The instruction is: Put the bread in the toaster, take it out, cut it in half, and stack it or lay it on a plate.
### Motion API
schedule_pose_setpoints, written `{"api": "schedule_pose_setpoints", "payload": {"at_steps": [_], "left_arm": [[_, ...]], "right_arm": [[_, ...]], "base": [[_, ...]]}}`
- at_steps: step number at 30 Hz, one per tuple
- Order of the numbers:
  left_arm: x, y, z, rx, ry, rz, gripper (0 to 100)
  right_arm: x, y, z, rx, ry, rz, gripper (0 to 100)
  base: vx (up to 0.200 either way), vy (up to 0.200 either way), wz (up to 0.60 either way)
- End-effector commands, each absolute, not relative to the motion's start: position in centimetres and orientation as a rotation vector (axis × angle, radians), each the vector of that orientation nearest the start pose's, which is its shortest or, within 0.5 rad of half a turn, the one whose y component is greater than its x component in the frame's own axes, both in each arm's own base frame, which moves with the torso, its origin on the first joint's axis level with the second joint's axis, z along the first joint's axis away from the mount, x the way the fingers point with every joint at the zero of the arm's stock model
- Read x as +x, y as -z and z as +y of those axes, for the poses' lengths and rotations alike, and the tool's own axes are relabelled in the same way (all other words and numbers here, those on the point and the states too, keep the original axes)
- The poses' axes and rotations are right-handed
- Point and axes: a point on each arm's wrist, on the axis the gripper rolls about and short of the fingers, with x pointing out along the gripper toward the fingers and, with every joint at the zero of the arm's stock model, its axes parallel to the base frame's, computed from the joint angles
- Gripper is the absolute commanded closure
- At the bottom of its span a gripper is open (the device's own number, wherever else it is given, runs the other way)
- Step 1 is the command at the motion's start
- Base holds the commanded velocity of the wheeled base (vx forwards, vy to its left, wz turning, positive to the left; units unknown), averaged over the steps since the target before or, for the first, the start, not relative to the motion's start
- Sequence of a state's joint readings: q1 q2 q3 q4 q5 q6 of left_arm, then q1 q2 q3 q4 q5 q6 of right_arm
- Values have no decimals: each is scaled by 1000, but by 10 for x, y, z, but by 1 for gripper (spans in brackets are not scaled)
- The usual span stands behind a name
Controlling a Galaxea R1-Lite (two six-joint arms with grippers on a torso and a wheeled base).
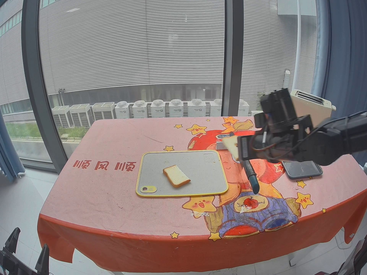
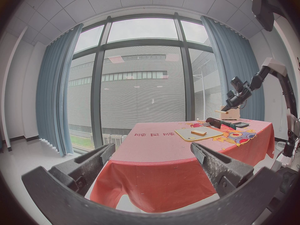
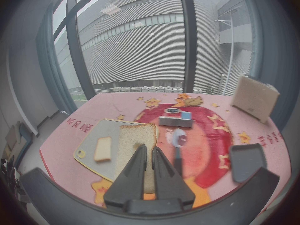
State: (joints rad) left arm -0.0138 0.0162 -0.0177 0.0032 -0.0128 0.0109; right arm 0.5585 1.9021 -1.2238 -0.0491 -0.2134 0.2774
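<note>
Right hand (image 3: 149, 148) pinches half a bread slice (image 3: 134, 138): pale crumb, tan crust.

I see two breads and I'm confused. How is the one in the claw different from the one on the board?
The held half is pinched in the right gripper above the table; the board piece lies flat on the cutting board, untouched. The held half looks broad; the board piece looks narrower. Both are pale bread with brown crust.
</note>
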Motion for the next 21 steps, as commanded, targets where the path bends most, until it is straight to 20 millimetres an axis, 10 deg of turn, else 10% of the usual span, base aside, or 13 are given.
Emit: {"api": "schedule_pose_setpoints", "payload": {"at_steps": [1,9,21], "left_arm": [[-22,-76,0,9,26,14,0],[-22,-76,0,9,26,12,0],[-22,-76,0,12,26,12,0]], "right_arm": [[270,-205,104,27,-110,545,100],[275,-162,37,14,64,703,100],[315,-87,34,22,72,747,100]], "base": [[0,-200,0],[0,-200,0],[0,-100,0]]}}
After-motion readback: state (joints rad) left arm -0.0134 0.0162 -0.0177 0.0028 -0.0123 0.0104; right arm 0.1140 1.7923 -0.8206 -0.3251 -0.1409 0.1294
